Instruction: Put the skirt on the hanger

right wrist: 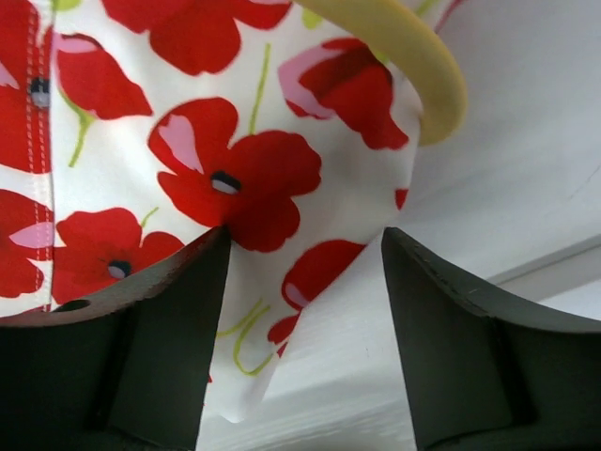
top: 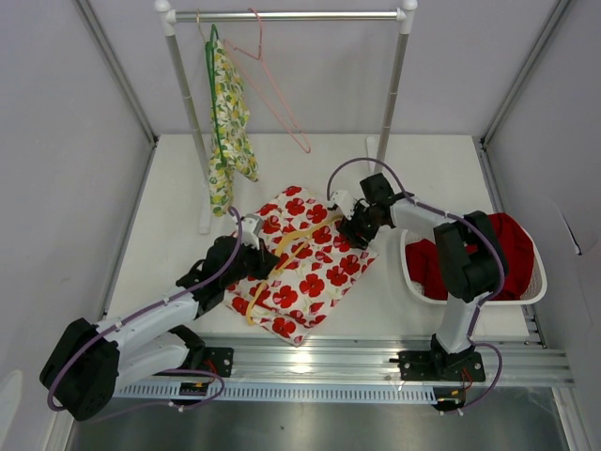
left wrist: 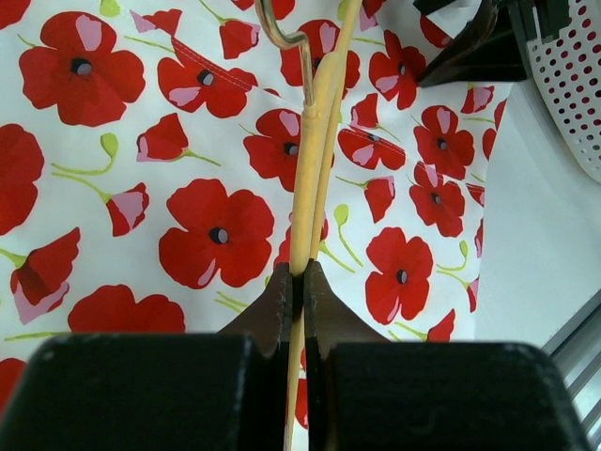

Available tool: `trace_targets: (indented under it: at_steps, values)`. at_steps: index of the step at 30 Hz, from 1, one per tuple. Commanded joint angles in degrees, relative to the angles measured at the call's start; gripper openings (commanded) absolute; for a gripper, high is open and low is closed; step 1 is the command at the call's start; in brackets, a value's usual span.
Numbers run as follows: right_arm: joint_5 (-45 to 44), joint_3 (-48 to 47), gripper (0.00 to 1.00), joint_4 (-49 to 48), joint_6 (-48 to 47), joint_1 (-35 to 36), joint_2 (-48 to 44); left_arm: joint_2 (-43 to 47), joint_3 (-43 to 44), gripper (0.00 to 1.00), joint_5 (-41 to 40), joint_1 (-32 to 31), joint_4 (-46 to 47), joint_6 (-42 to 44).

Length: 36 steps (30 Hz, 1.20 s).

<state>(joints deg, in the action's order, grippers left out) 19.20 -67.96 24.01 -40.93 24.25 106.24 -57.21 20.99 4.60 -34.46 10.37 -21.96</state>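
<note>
Red poppies on white cotton: skirt (top: 305, 268) lies flat mid-tabletop, yellow hanger (top: 293, 246) across it. Left gripper (left wrist: 300, 282) is pinched on the hanger's bar. Right gripper (right wrist: 305, 282) stands wide, straddling the skirt's corner. Step: fitting fabric to hanger. Next, likely close on that corner.

So the table (top: 423, 169) is a plain white top, and the main thing lying on it is the skirt (top: 310, 282), white with big red poppies, spread flat and skewed a bit diagonal near the front middle, its right-hand corner running out onto bare tabletop. Over at the right edge sits a white perforated laundry basket (top: 540, 277) with some red cloth (top: 512, 249) bunched inside, just beside the skirt but not touching it. The clothes rack (top: 394, 85) also stands on the table toward the back, left foot just behind the skirt.
</note>
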Motion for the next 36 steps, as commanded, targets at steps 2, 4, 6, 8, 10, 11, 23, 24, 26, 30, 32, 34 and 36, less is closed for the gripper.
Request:
trace_targets:
  at_steps: [2,4,6,8,10,11,23,24,26,30,32,34,36]
  values:
    - [1.54,-0.51,0.62,0.69,0.06,-1.48,-0.76,0.43,-0.87,0.00,-3.89,0.71,-0.97,-0.89]
    - [1.63,-0.24,0.59,1.21,-0.20,-2.10,-1.56,0.78,-1.04,0.00,-4.34,0.71,-0.97,-1.16]
    - [1.45,0.11,0.53,1.48,-0.55,-2.45,-1.91,1.05,-0.96,0.00,-6.61,0.71,-1.23,-1.86]
    - [1.54,0.11,0.49,2.18,-0.99,-2.80,-1.82,1.49,-1.13,0.00,-6.97,0.71,-0.88,-1.95]
    - [1.37,0.20,0.40,2.62,-1.09,-2.81,-1.65,1.84,-1.13,0.00,-7.67,0.71,-0.88,-2.13]
    - [1.37,0.29,0.37,2.88,-1.00,-2.80,-1.65,1.93,-1.22,0.00,-7.68,0.71,-0.79,-2.13]
    - [-0.30,1.25,0.25,3.41,-2.14,-4.21,-2.52,3.07,-1.39,0.00,-10.06,0.71,-0.53,-2.31]
    - [-0.57,1.34,0.27,2.80,-2.05,-4.30,-2.52,2.98,-1.13,0.00,-9.27,0.71,-0.44,-2.13]
    - [-0.31,0.91,0.30,2.80,-2.05,-4.47,-2.26,2.72,-0.52,0.00,-6.37,0.62,-0.35,-0.81]
    - [1.19,-0.94,0.33,4.11,-0.91,-4.21,-2.52,4.55,0.28,0.00,-5.39,0.27,-0.88,0.24]
    - [1.10,-1.38,0.32,3.77,-0.39,-4.04,-3.14,5.61,0.63,0.00,-5.22,0.27,-1.23,0.77]
    - [0.93,-2.08,0.32,4.02,-0.21,-4.04,-2.97,7.10,0.71,0.00,-5.04,0.09,-1.14,1.39]
    - [1.10,-3.13,0.38,4.64,0.49,-4.04,-3.05,8.07,1.59,0.00,-5.04,-1.22,-1.58,1.83]
